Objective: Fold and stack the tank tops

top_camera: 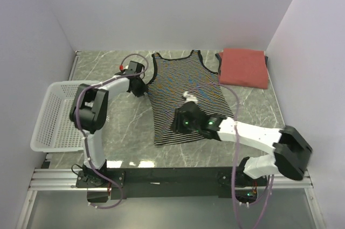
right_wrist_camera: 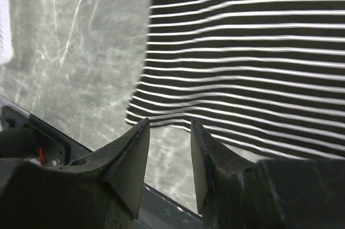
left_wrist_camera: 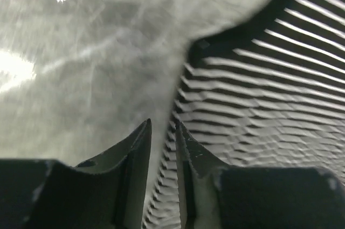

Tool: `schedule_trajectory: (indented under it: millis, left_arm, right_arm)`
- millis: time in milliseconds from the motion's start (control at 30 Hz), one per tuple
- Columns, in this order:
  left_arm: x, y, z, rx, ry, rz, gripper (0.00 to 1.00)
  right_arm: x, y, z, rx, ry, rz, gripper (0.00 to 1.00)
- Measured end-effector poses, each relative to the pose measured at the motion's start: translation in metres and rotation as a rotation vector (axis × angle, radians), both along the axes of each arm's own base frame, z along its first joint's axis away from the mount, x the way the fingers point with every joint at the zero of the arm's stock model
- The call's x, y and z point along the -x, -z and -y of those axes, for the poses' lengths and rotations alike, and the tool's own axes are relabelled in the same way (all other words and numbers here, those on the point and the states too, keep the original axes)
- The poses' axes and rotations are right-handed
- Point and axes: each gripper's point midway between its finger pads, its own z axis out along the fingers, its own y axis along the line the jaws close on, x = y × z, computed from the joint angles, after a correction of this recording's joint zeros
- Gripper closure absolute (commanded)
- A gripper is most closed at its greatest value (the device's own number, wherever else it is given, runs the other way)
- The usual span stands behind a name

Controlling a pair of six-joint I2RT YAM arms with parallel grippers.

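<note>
A black-and-white striped tank top [top_camera: 183,86] lies flat in the middle of the table, neck toward the back. My left gripper [top_camera: 141,90] hovers at its left side edge below the armhole. In the left wrist view the jaws [left_wrist_camera: 163,126] stand narrowly apart over the cloth's edge [left_wrist_camera: 269,89], gripping nothing. My right gripper [top_camera: 177,125] is over the bottom hem near its left corner. Its jaws [right_wrist_camera: 170,124] are open with bare table between them, just short of the striped hem [right_wrist_camera: 242,40]. A rust-red tank top [top_camera: 244,67] lies folded at the back right.
A white mesh basket [top_camera: 54,116] sits at the left, overhanging the table's edge. The grey marble table [top_camera: 124,132] ends at a metal rail [top_camera: 172,178] in front, also seen as a dark edge [right_wrist_camera: 54,143]. White walls close in the back and sides.
</note>
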Motion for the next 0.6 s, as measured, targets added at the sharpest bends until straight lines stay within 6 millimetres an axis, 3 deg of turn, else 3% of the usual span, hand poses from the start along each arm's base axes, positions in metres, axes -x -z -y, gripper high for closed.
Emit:
schedule_trajectory:
  millis: [67, 200, 333, 467, 600]
  left_arm:
    - [-0.005, 0.015, -0.001, -0.032, 0.005, -0.035, 0.68]
    - [-0.025, 0.005, 0.000, -0.060, 0.018, 0.004, 0.69]
    - [-0.031, 0.005, -0.004, -0.094, 0.022, 0.012, 0.79]
    - [-0.031, 0.018, -0.008, -0.129, 0.024, -0.017, 0.89]
    - [-0.035, 0.018, -0.011, -0.154, 0.027, -0.011, 0.95]
  right_arm:
    - [0.003, 0.004, -0.019, 0.025, -0.035, -0.003, 0.57]
    - [0.011, 0.009, -0.053, 0.079, -0.104, 0.011, 0.58]
    - [0.015, 0.012, -0.081, 0.119, -0.160, 0.036, 0.58]
    - [0.022, 0.025, -0.097, 0.175, -0.202, 0.042, 0.58]
    - [0.030, 0.044, -0.096, 0.246, -0.223, 0.030, 0.57]
